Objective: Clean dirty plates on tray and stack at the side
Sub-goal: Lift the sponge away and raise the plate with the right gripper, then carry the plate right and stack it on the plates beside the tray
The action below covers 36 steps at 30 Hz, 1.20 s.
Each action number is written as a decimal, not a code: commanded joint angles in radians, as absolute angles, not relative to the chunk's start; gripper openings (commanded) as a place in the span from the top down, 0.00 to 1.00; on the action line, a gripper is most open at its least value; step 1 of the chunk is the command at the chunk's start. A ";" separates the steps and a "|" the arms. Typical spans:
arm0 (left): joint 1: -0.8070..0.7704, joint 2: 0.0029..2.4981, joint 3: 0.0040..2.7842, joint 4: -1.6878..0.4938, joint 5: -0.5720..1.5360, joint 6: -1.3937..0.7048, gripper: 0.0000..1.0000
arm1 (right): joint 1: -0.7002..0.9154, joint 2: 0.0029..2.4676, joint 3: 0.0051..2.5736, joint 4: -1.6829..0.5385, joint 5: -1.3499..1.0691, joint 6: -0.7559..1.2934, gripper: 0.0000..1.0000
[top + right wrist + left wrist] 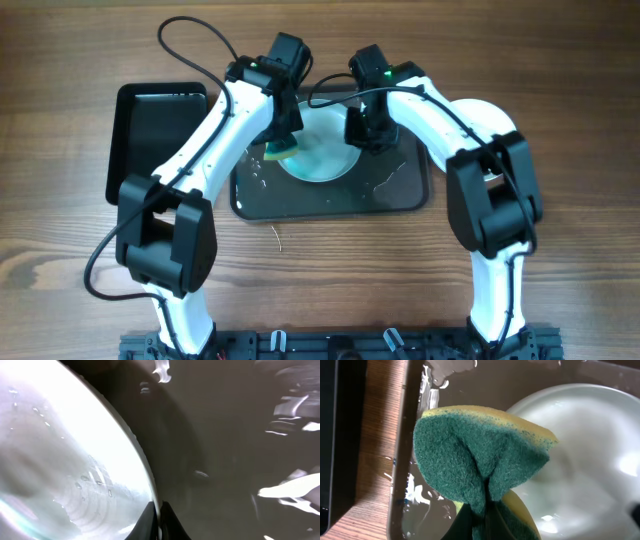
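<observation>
plate (pixel 325 160) sits in the wet tray (pixel 400 192) on the tabletop (pixel 560 60); right claw (pixel 159 519) pinches its rim, apparently to steady it, while left claw (pixel 479 520) clenches a folded sponge (pixel 470 455) at its left edge for scrubbing.

One round white plate (pixel 322 160) lies in the tray (pixel 395 190), toward the rear, left of centre. Its surface is wet, with droplets and a faint teal tint. Whether it lies flat cannot be determined. The tray is dark grey and rectangular, with rounded corners and a low rim. Water streaks cover its floor.
</observation>
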<state>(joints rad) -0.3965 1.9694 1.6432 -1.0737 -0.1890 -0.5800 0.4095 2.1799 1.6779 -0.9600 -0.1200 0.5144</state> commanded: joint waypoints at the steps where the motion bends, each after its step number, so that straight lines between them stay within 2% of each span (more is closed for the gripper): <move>1: -0.354 1.976 1.657 -1.074 -0.183 -0.561 0.96 | 0.400 2.047 1.675 -0.993 0.109 0.472 0.96; 10: -0.339 1.976 1.657 -1.060 -0.183 -0.554 0.96 | 0.448 1.872 1.675 -1.048 0.530 0.445 0.96; 21: -0.339 1.976 1.657 -1.055 -0.183 -0.554 0.96 | 0.657 1.793 1.675 -1.170 1.036 0.458 0.96; 25: -0.339 1.976 1.657 -1.056 -0.183 -0.554 0.96 | 0.759 1.793 1.675 -1.260 1.254 0.560 0.96; 36: -0.339 1.976 1.657 -1.063 -0.183 -0.554 0.96 | 0.819 1.793 1.676 -1.302 1.350 0.609 0.96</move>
<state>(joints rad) -0.3393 1.9694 1.6432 -1.0592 -0.1860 -0.5690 0.8177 1.8217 1.6760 -1.2976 1.2770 0.5568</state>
